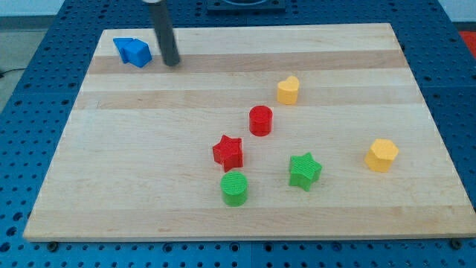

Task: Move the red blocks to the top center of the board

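Observation:
A red cylinder (260, 120) stands near the middle of the wooden board (111, 186). A red star (228, 152) lies just below and to the left of it. My tip (172, 62) rests on the board at the top left, far from both red blocks and just right of the blue blocks (132, 51).
A yellow block (288, 89) sits above and right of the red cylinder. A yellow hexagon (381, 155) lies at the right. A green star (304, 170) and a green cylinder (235, 187) lie below the red blocks.

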